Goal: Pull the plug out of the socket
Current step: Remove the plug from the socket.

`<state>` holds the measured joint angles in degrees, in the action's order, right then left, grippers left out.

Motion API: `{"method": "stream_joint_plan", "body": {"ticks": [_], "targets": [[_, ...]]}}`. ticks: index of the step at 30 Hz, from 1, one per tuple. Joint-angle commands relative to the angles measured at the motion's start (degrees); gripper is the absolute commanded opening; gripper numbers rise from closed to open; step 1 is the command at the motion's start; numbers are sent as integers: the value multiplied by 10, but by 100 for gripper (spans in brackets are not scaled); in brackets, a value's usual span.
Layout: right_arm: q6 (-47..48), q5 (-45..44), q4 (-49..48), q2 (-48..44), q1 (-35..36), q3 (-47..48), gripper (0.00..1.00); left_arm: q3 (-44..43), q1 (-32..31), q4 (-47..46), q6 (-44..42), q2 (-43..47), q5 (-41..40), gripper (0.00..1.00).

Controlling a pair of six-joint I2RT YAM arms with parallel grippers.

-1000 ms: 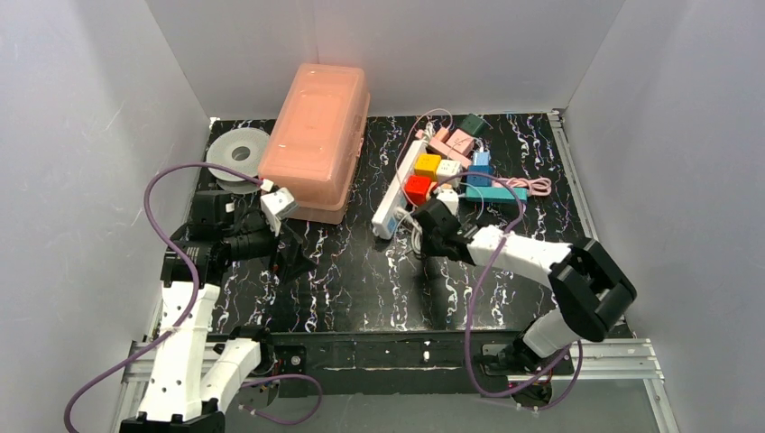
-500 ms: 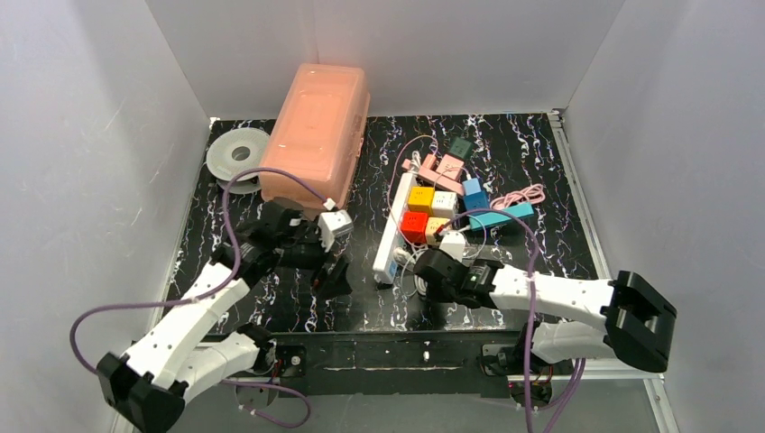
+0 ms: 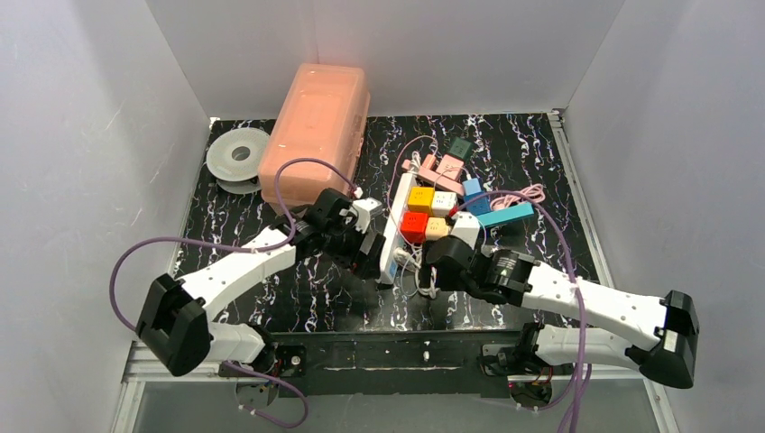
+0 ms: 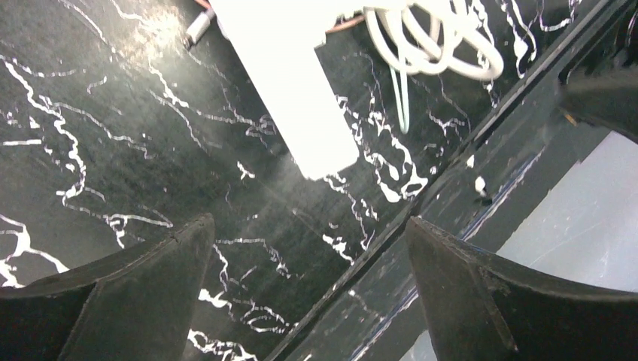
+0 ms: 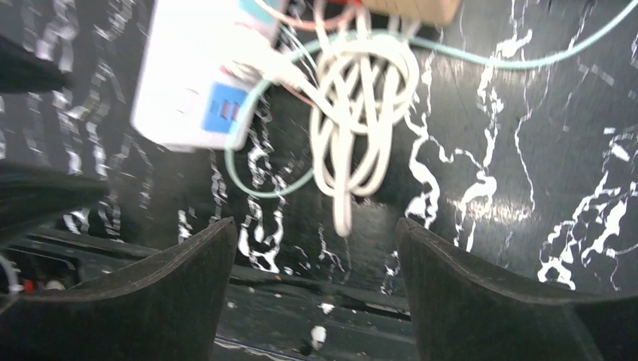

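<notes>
A white power strip, the socket, lies lengthwise mid-table with several coloured cube plugs seated in it or lying beside it. Its near end shows in the left wrist view, and again in the right wrist view as the socket end with a blue switch. A coiled white cable lies beside it. My left gripper hangs open just left of the strip's near end, empty. The right gripper is open over the coil on the strip's right, holding nothing.
A pink lidded box stands at the back left beside a clear tape spool. Pink, green, blue and teal adapters and a pink cord crowd the strip's right. The metal front rail runs close under both grippers.
The right gripper has gone from shut to open after moving nearer, and the strip with its plugs slid toward the front. The left arm swung right to the strip's near end.
</notes>
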<state>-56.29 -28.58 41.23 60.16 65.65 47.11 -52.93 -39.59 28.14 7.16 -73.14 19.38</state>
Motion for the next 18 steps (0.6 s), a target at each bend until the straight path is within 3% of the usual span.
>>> {"method": "stream_joint_plan", "body": {"ticks": [1, 10, 12, 15, 16, 18], "targets": [[49, -74, 7, -27, 1, 64, 85, -41, -7, -25, 48, -44, 1, 99], [60, -84, -35, -90, -1, 31, 83, -80, -17, -42, 26, -160, 13, 100], [65, -90, -52, -101, -1, 17, 83, -71, -19, -51, 30, -167, 14, 85], [88, -86, -104, -103, -1, -13, 82, -58, -20, -61, 39, -170, 24, 43], [98, -83, -120, -98, -1, -18, 82, -57, -19, -61, 45, -169, 27, 35], [121, -82, -155, -79, -1, -25, 82, -59, -21, -60, 50, -166, 31, 35]]}}
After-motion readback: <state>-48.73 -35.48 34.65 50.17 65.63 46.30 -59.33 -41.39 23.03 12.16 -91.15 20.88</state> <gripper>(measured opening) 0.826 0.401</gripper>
